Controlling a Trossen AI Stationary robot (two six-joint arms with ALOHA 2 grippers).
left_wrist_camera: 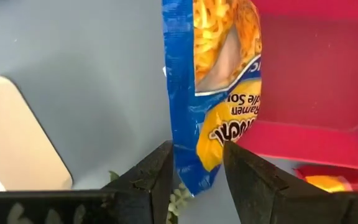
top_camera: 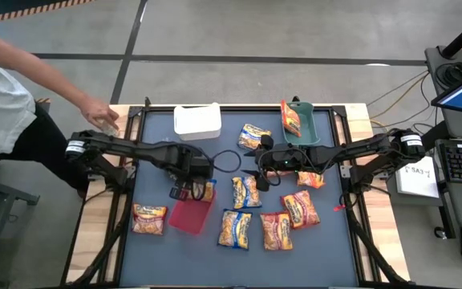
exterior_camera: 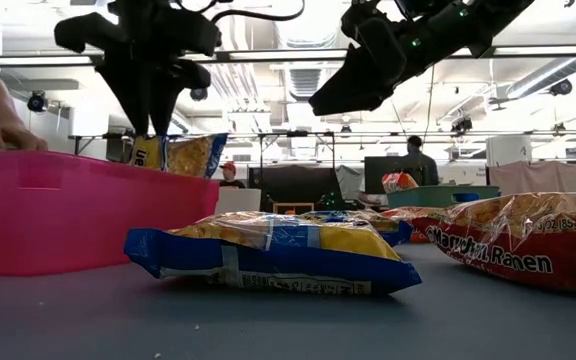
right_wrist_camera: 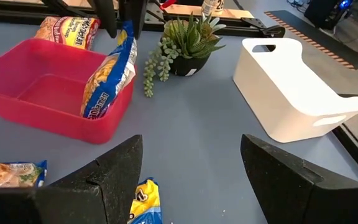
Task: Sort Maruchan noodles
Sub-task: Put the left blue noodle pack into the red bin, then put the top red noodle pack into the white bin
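One blue-trimmed packet [left_wrist_camera: 213, 93] hangs pinched in our left gripper [left_wrist_camera: 197, 165], its lower end at the far wall of the red bin [right_wrist_camera: 30, 93]; we judge it should clear the wall and sit over the bin's middle before letting go. Our right gripper [right_wrist_camera: 188, 168] waits spread wide and empty above the dark mat [top_camera: 351, 249], where other packets [top_camera: 235, 229] lie loose, with a white bin [top_camera: 197, 120], a green bin [top_camera: 303, 128] and a small plant [right_wrist_camera: 188, 43]; a person's hand [top_camera: 99, 116] reaches in at the table's far left corner.

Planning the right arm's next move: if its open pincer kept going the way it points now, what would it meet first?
Probably bare table mat. The right pincer aims at the gap between the red bin and the white bin; the potted plant lies beyond. Depth is uncertain.
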